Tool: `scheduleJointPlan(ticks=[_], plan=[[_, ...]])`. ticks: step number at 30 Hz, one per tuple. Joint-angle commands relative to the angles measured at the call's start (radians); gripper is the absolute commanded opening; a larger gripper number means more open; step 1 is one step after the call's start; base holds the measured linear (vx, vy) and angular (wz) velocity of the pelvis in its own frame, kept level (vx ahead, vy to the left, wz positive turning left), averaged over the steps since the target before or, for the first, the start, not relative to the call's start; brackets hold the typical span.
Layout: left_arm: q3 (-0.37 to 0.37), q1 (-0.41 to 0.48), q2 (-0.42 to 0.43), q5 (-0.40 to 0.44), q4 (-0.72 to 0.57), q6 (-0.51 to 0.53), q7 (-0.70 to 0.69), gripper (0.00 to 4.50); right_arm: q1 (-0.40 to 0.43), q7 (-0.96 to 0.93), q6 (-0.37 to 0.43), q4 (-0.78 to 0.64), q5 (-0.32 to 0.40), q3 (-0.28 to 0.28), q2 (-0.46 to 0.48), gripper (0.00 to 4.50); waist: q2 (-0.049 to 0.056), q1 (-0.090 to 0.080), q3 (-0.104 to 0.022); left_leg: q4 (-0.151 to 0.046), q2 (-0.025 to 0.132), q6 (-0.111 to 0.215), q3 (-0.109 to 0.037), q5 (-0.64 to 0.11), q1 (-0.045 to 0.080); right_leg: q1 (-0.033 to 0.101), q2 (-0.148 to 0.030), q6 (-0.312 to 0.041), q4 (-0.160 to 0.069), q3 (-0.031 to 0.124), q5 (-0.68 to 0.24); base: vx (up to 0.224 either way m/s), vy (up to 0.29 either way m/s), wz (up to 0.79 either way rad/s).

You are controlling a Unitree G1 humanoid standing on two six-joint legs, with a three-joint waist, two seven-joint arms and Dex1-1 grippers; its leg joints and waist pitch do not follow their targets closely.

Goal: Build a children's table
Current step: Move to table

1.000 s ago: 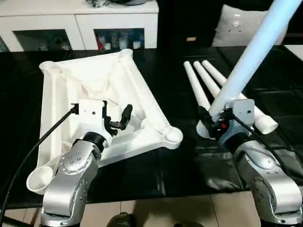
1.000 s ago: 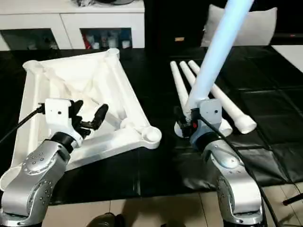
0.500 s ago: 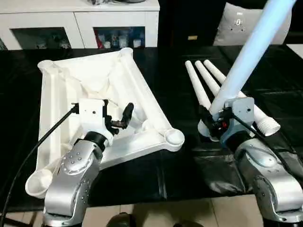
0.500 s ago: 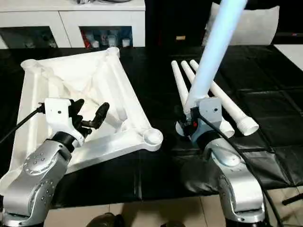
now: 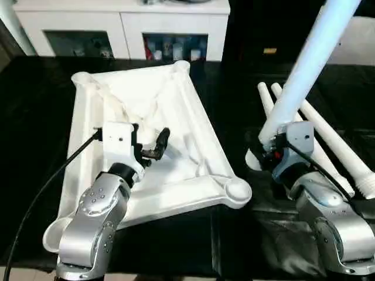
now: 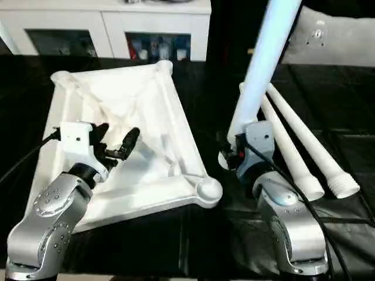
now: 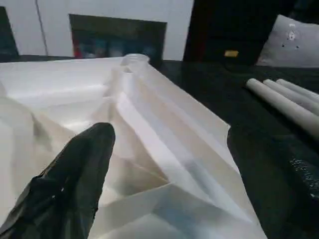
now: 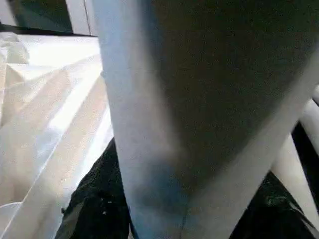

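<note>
One leg [image 5: 304,64] is clamped near its thick end in the right gripper [image 5: 265,153], rising steeply toward 1 o'clock. Left gripper [image 5: 149,145] is spread wide and empty, hovering over the ribbed underside of the tabletop [image 5: 187,117].

Tabletop lies upside down on the black worktop [image 5: 234,93], at 9 o'clock from the right gripper. Nearest corner socket [image 5: 237,190] sits just left of the held leg's lower end, apart from it. Visible sockets look empty, so I judge no leg fitted yet; four to go.

Spare legs [image 6: 293,140] lie side by side at 3 o'clock from the right gripper, running toward 11. I can separate two, possibly more.

Room: bare worktop between socket and right gripper. White cabinet [image 5: 123,23] stands at 12 o'clock behind the tabletop, clear of the arms.
</note>
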Motion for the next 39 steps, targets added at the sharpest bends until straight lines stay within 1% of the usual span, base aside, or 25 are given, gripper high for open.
scheduleJointPlan(ticks=[1, 2, 3, 5, 7, 8, 10, 11, 13, 14, 15, 16, 17, 18, 19, 20, 21, 22, 24, 27, 35, 36, 37, 38, 39], plan=[[0.008, 0.002, 0.006, 0.010, -0.009, -0.004, 0.003, 4.03, -0.006, 0.001, -0.008, -0.011, -0.007, 0.001, 0.005, 1.91, -0.001, 0.004, -0.090, -0.050, 0.156, 0.026, -0.078, 0.302, 0.028, 0.051, -0.102, -0.140, -0.011, 0.046, 0.712, 0.058, -0.019, 0.03], [0.008, 0.002, 0.006, 0.010, -0.009, -0.004, 0.003, 4.03, -0.006, 0.001, -0.008, -0.011, -0.007, 0.001, 0.005, 1.91, -0.004, -0.001, -0.076, -0.060, 0.162, 0.039, -0.082, 0.260, 0.031, 0.041, -0.108, -0.190, -0.030, 0.051, 0.538, 0.000, 0.000, 0.00], [0.008, 0.002, 0.006, 0.010, -0.009, -0.004, 0.003, 4.03, -0.006, 0.001, -0.008, -0.011, -0.007, 0.001, 0.005, 1.91, -0.006, 0.003, -0.068, -0.069, 0.156, 0.048, -0.070, 0.151, 0.025, 0.047, -0.122, -0.238, -0.049, 0.056, 0.414, 0.000, 0.000, 0.00], [0.006, 0.002, 0.007, 0.012, -0.008, -0.004, 0.003, 4.03, -0.005, 0.000, -0.008, -0.011, -0.008, 0.002, 0.005, 1.91, -0.007, 0.009, -0.058, -0.078, 0.158, 0.057, -0.062, 0.015, 0.016, 0.057, -0.137, -0.286, -0.061, 0.063, 0.281, -0.026, 0.001, 0.00], [-0.009, 0.000, 0.016, 0.026, -0.008, -0.009, 0.000, 4.03, -0.004, -0.012, -0.006, -0.010, -0.010, -0.007, 0.013, 1.91, -0.002, 0.010, -0.048, -0.093, 0.174, 0.042, -0.071, -0.118, 0.025, 0.048, -0.127, -0.303, -0.065, 0.059, 0.125, -0.058, 0.001, 0.00], [-0.010, 0.000, 0.016, 0.027, -0.008, -0.009, -0.001, 4.03, -0.004, -0.013, -0.006, -0.010, -0.011, -0.007, 0.014, 1.91, 0.002, 0.008, -0.047, -0.101, 0.185, 0.021, -0.080, -0.163, 0.033, 0.043, -0.113, -0.300, -0.062, 0.053, 0.090, -0.068, -0.002, 0.02], [-0.014, -0.002, 0.017, 0.030, -0.008, -0.011, -0.003, 4.03, -0.001, -0.018, -0.006, -0.009, -0.014, -0.010, 0.017, 1.91, 0.019, -0.006, -0.046, -0.133, 0.225, -0.050, -0.123, -0.307, 0.055, 0.026, -0.068, -0.252, -0.037, 0.033, 0.018, -0.068, -0.007, 0.02], [-0.013, -0.002, 0.015, 0.029, -0.007, -0.011, -0.003, 4.03, 0.001, -0.019, -0.007, -0.010, -0.014, -0.009, 0.017, 1.91, 0.028, -0.014, -0.045, -0.161, 0.250, -0.069, -0.157, -0.396, 0.068, 0.010, -0.045, -0.189, -0.011, 0.023, -0.050, -0.067, -0.041, 0.03], [0.000, 0.000, 0.003, 0.009, -0.005, -0.003, -0.003, 4.03, 0.005, -0.024, -0.005, -0.013, -0.015, -0.008, 0.018, 1.91, 0.023, -0.016, -0.041, -0.189, 0.259, -0.045, -0.165, -0.501, 0.063, -0.001, -0.037, -0.110, 0.020, 0.025, -0.100, -0.064, -0.061, 0.04], [0.001, 0.000, 0.004, 0.009, -0.005, -0.001, -0.003, 4.03, 0.006, -0.026, -0.005, -0.014, -0.015, -0.008, 0.019, 1.91, 0.010, -0.017, -0.038, -0.189, 0.236, -0.015, -0.152, -0.550, 0.045, 0.003, -0.053, -0.102, 0.001, 0.041, -0.114, -0.061, -0.121, 0.03], [0.002, 0.000, 0.005, 0.009, -0.004, -0.002, -0.003, 4.03, 0.006, -0.026, -0.004, -0.015, -0.015, -0.008, 0.019, 1.91, -0.018, -0.010, -0.035, -0.125, 0.161, -0.012, -0.099, -0.508, 0.015, 0.005, -0.109, -0.153, -0.098, 0.082, -0.228, -0.061, -0.121, 0.03], [0.001, -0.001, 0.006, 0.011, -0.003, -0.003, -0.004, 4.03, 0.006, -0.026, -0.004, -0.015, -0.015, -0.008, 0.019, 1.91, -0.050, 0.018, -0.040, -0.008, 0.073, 0.005, -0.019, -0.199, 0.014, 0.013, -0.170, -0.094, -0.177, 0.098, -0.539, -0.061, -0.136, -0.01], [-0.001, -0.001, 0.007, 0.013, -0.002, -0.005, -0.005, 4.03, 0.004, -0.027, -0.004, -0.013, -0.015, -0.008, 0.019, 1.91, -0.046, 0.034, -0.046, 0.006, 0.071, 0.016, -0.015, -0.067, 0.011, 0.019, -0.170, -0.041, -0.184, 0.118, -0.620, -0.055, -0.133, -0.08], [-0.002, -0.001, 0.007, 0.014, -0.001, -0.006, -0.006, 4.03, 0.002, -0.028, -0.003, -0.012, -0.016, -0.008, 0.019, 1.91, -0.050, 0.042, -0.047, -0.010, 0.073, 0.018, -0.021, 0.035, -0.030, 0.044, -0.154, 0.046, -0.160, 0.111, -0.621, -0.055, -0.133, -0.08], [-0.005, 0.000, 0.007, 0.014, 0.000, -0.007, -0.007, 4.03, 0.000, -0.028, -0.003, -0.012, -0.016, -0.009, 0.020, 1.91, -0.045, 0.047, -0.050, -0.030, 0.082, 0.002, -0.021, 0.051, -0.032, 0.044, -0.137, 0.054, -0.149, 0.093, -0.573, -0.031, -0.107, -0.15], [-0.008, 0.001, 0.007, 0.015, 0.000, -0.007, -0.008, 4.03, -0.001, -0.027, -0.002, -0.011, -0.017, -0.009, 0.021, 1.91, -0.032, 0.049, -0.057, -0.066, 0.111, -0.005, -0.019, 0.030, -0.006, 0.020, -0.099, 0.018, -0.137, 0.069, -0.426, 0.000, 0.000, 0.00], [-0.008, 0.001, 0.007, 0.015, 0.000, -0.007, -0.008, 4.03, -0.001, -0.027, -0.002, -0.011, -0.017, -0.009, 0.021, 1.91, -0.036, 0.042, -0.052, -0.077, 0.122, 0.001, -0.017, -0.010, 0.002, 0.008, -0.081, -0.007, -0.131, 0.058, -0.368, 0.000, 0.000, 0.00], [-0.009, 0.001, 0.006, 0.015, 0.001, -0.008, -0.008, 4.03, -0.001, -0.027, -0.001, -0.012, -0.018, -0.008, 0.022, 1.91, -0.018, 0.034, -0.063, -0.092, 0.147, -0.008, -0.023, -0.065, 0.008, 0.012, -0.074, -0.099, -0.109, 0.047, -0.242, 0.000, 0.000, 0.00], [-0.009, 0.002, 0.004, 0.017, 0.003, -0.008, -0.011, 4.03, -0.001, -0.030, 0.000, -0.012, -0.020, -0.005, 0.021, 1.91, -0.007, 0.026, -0.069, -0.100, 0.171, 0.013, -0.033, -0.046, 0.009, 0.020, -0.084, -0.186, -0.093, 0.043, -0.069, 0.000, 0.000, 0.00], [-0.013, 0.001, 0.005, 0.019, 0.005, -0.008, -0.015, 4.03, -0.002, -0.033, -0.002, -0.011, -0.020, -0.004, 0.022, 1.91, -0.003, 0.032, -0.074, -0.097, 0.174, 0.040, -0.026, -0.021, 0.012, 0.025, -0.094, -0.261, -0.084, 0.044, 0.084, 0.000, 0.000, 0.00], [-0.027, 0.001, 0.013, 0.025, 0.008, -0.021, -0.022, 4.03, -0.003, -0.030, -0.007, -0.006, -0.027, -0.006, 0.023, 1.91, -0.009, 0.036, -0.067, -0.100, 0.173, 0.010, -0.004, -0.110, 0.019, 0.021, -0.097, -0.260, -0.103, 0.049, -0.065, 0.000, 0.000, 0.00], [-0.034, 0.000, 0.020, 0.037, 0.009, -0.024, -0.022, 4.03, -0.004, -0.029, -0.008, -0.005, -0.026, -0.006, 0.023, 1.91, -0.001, 0.029, -0.066, -0.111, 0.192, -0.023, -0.015, -0.155, 0.031, 0.014, -0.066, -0.239, -0.104, 0.032, -0.096, 0.000, 0.000, 0.00], [-0.042, -0.001, 0.024, 0.047, 0.011, -0.027, -0.022, 4.03, -0.005, -0.029, -0.009, -0.003, -0.027, -0.003, 0.023, 1.91, 0.013, 0.017, -0.065, -0.139, 0.244, -0.038, -0.053, -0.233, 0.053, 0.004, -0.036, -0.203, -0.090, 0.013, -0.108, 0.000, 0.000, 0.00], [-0.042, -0.001, 0.023, 0.047, 0.012, -0.028, -0.022, 4.03, -0.005, -0.030, -0.009, -0.004, -0.027, -0.002, 0.023, 1.91, 0.021, 0.010, -0.065, -0.160, 0.285, -0.032, -0.081, -0.265, 0.065, -0.004, -0.030, -0.183, -0.066, 0.004, -0.106, 0.000, 0.000, 0.00], [-0.039, 0.000, 0.019, 0.041, 0.013, -0.027, -0.022, 4.03, -0.006, -0.030, -0.008, -0.005, -0.028, -0.001, 0.024, 1.91, 0.027, 0.000, -0.066, -0.198, 0.343, -0.002, -0.122, -0.306, 0.079, -0.022, -0.026, -0.139, 0.006, -0.003, -0.106, 0.000, 0.000, 0.00]])
